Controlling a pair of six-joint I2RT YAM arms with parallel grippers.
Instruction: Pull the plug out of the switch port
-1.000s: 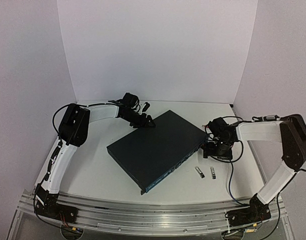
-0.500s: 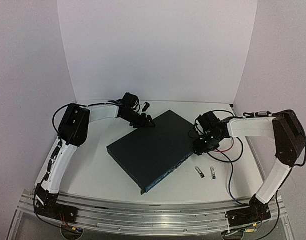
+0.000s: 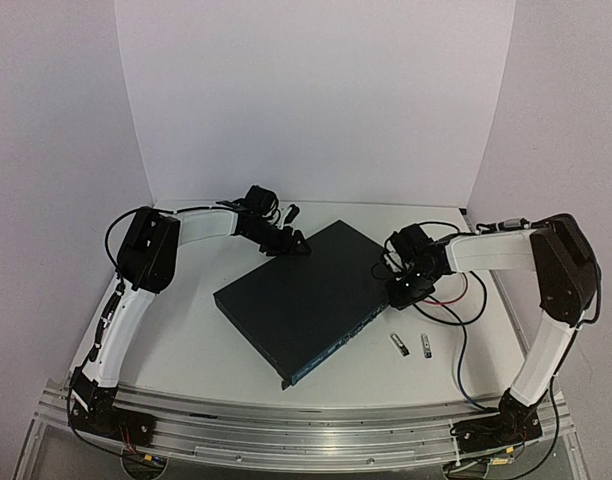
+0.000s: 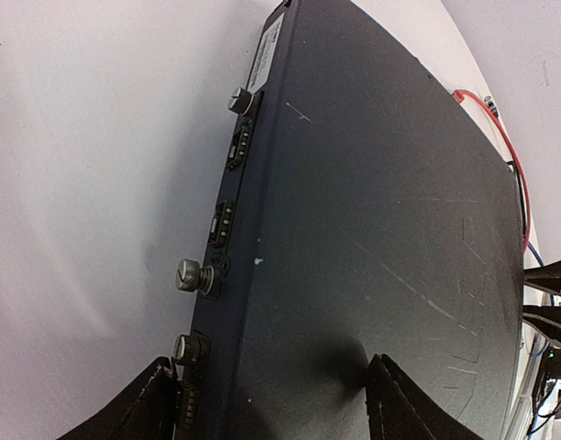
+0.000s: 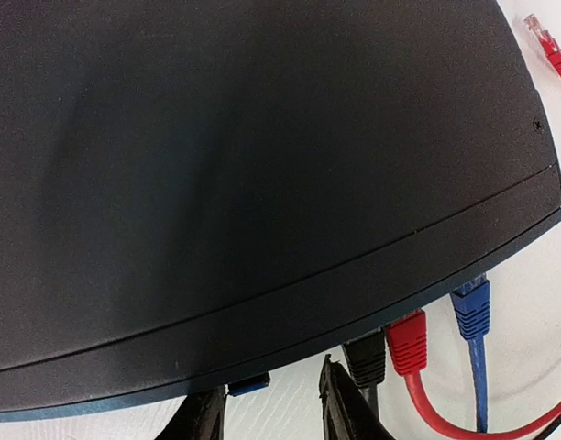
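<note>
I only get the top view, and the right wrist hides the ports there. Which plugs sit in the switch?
Observer: Three side by side: black plug, red plug, blue plug, all seated in the switch.
Operator: Is anything gripped?
Observer: No. The right gripper is open, its fingers flanking a small blue tab beside the black plug.
Operator: And on the left?
Observer: The left gripper is open too, straddling the switch's rear edge near its thumbscrews.
</note>
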